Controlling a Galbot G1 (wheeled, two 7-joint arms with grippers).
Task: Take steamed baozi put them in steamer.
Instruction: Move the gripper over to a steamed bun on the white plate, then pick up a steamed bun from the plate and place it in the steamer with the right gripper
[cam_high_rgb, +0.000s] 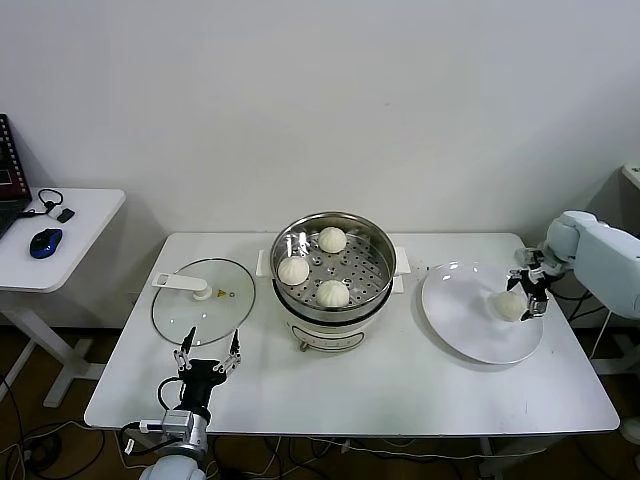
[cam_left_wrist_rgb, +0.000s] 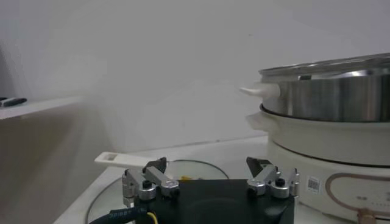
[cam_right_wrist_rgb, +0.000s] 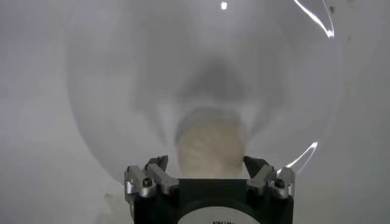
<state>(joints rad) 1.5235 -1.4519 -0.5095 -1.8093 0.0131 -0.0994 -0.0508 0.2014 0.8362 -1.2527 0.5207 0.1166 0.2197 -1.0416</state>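
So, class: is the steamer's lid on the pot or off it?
Off. The glass lid lies flat on the table left of the steamer, whose open tray shows three buns.

Right claw (cam_high_rgb: 529, 295) spread; left claw (cam_high_rgb: 208, 352) spread

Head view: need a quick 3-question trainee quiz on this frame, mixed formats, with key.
1. How many steamed baozi lie on the tray inside the steamer?
2. True or false: the glass lid sits on top of the steamer.
3. Where is the right gripper? A) over the steamer B) at the last baozi on the white plate C) parked at the table's front edge

Key:
1. Three.
2. False; it lies flat on the table, on the robot's left of the steamer, near the open left gripper.
3. B; the jaws are either side of the bun.
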